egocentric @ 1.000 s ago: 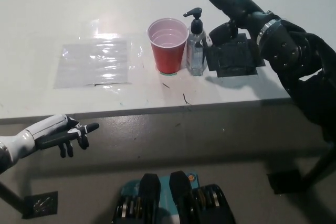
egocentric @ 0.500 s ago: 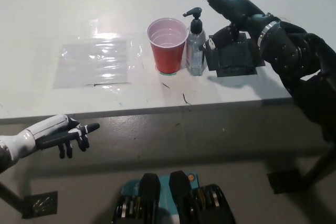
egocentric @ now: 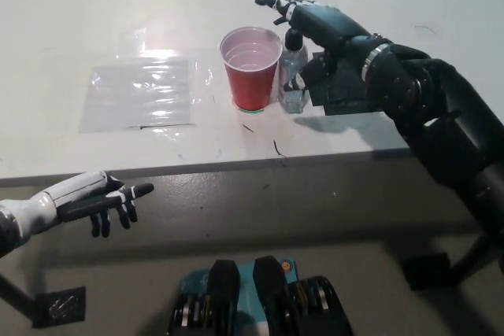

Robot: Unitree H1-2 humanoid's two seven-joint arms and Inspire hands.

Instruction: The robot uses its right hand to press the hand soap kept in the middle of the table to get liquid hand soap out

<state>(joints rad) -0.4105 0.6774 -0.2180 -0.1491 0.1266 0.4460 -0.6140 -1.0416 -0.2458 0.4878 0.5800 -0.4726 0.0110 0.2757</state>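
While spread flat across the white desk (egocentric: 94,29), clear plastic sheet (egocentric: 140,92) at left, then right robot hand (egocentric: 315,25), black, fingers apart, poised over soap bottle (egocentric: 294,76) just beside red cup (egocentric: 252,67) mid-desk; pump apparently not yet pressed, no soap visible; left robot hand (egocentric: 90,204), white, open, idle below desk edge

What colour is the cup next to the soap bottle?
The cup is red outside and pale whitish inside, seen best in the head view. It stands just left of the soap bottle.
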